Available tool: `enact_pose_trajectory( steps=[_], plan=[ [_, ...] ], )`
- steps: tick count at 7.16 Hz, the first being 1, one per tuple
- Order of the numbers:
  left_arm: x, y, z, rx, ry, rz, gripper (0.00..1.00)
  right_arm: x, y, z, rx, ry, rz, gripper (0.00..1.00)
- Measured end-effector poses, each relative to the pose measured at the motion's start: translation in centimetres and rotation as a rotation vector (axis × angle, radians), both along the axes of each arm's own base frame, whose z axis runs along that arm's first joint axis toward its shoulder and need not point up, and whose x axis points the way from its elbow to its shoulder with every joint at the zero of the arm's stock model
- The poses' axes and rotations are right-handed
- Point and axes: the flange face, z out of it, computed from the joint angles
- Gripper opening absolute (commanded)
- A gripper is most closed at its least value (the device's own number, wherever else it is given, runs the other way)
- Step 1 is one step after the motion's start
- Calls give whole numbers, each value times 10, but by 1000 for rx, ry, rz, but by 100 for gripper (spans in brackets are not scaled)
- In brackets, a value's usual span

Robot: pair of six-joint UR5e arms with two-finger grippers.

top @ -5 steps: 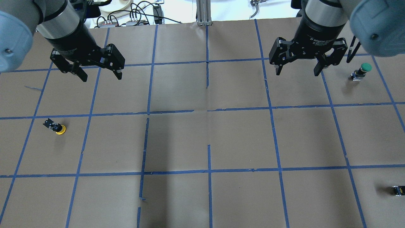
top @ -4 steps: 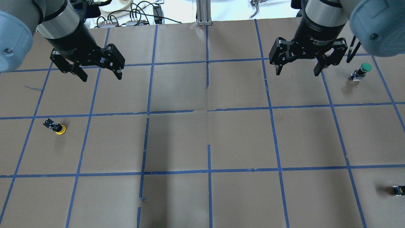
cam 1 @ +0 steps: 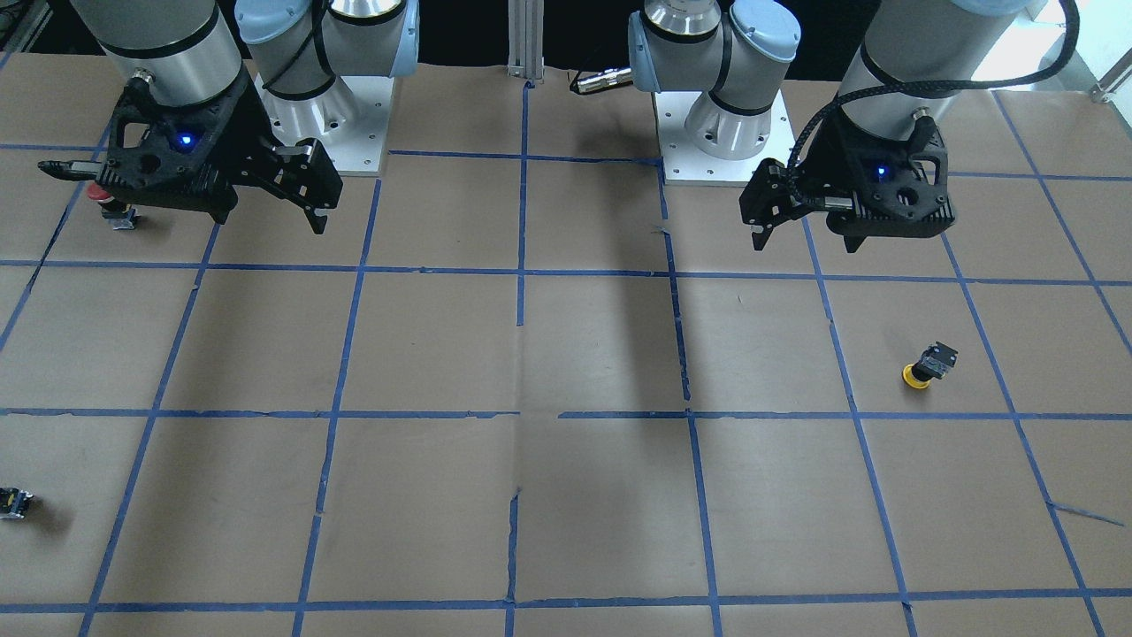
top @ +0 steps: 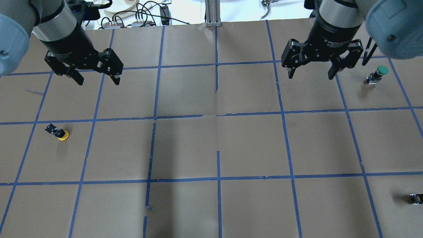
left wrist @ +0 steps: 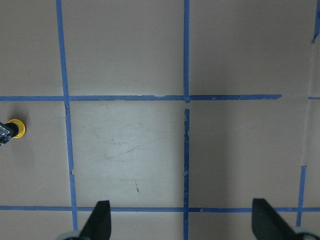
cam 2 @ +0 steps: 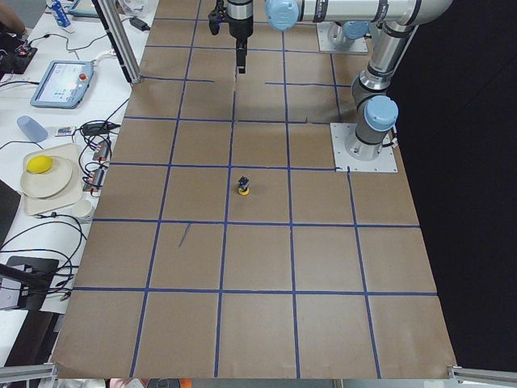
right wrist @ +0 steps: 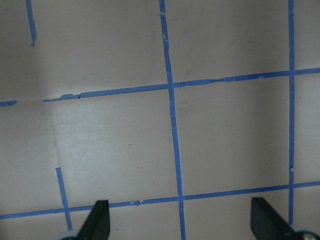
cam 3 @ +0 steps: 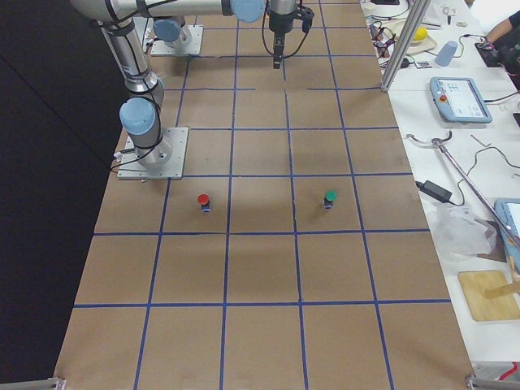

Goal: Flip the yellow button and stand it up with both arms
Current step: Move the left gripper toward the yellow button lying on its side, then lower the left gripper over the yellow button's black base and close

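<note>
Nothing done yet: yellow button untouched, both grippers empty

Left gripper [top: 97, 79]: raised, jaws spread wide, nothing held. Well below it and off toward its left, apart from both fingers: yellow button [top: 59, 133], cap down on the paper, contact block uppermost, seemingly leaning. Far across from there, right gripper [top: 310, 75]: likewise raised, wide open, empty. Just past its outer finger, lower down: green button [top: 378, 73]. Left to do, by judgement: reach, grasp, turn over between the arms, stand upright. Containers: none in the task; farthest off, a plate [cam 2: 58, 190] bearing a yellow lump [cam 2: 39, 165].
</note>
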Motion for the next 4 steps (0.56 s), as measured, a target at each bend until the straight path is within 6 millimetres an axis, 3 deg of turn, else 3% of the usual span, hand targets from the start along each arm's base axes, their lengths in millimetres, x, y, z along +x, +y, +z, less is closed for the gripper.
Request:
enact_pose_trajectory(
  steps=[2, 4],
  plan=[
    [67, -3, -33, 33, 5, -87, 100, 0, 0, 0, 0, 0, 1, 100],
    [140, 6, -84, 23, 12, -222, 99, 0, 1, 0, 1, 0, 2, 100]
  ],
)
